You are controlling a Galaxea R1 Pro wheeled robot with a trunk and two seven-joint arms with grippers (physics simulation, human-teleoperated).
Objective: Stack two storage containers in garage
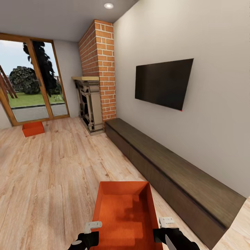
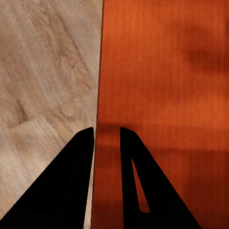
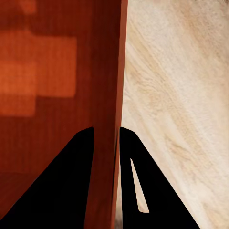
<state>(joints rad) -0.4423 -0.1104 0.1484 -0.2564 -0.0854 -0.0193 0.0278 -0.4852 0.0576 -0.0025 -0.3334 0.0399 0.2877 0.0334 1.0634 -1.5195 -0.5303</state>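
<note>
We've got the near bin (image 1: 124, 211) right in front of us, low between both arms, in the living room. Our left gripper (image 2: 107, 133) straddles its left wall, one finger inside, one outside over the wood floor (image 1: 52, 173), and the jaws look pinched on that thin wall. Our right gripper (image 3: 106, 132) does the same on the right wall, clamped across it with planks showing beyond. In the head view both grippers sit at the bin's near corners, so we judge this a two-handed grip, the first bin in hand and the carry about to start. Whether the bin is off the floor yet, we can't tell.

Next calls for keeping both pinches level and turning the base away toward the garage, minding the long cabinet (image 1: 173, 170) close on our right. Above it hangs the TV (image 1: 163, 83), and past that stands the brick fireplace (image 1: 97, 76). Far off by the glass doors (image 1: 31, 80), the second bin (image 1: 33, 128) waits on the floor for a later trip.
</note>
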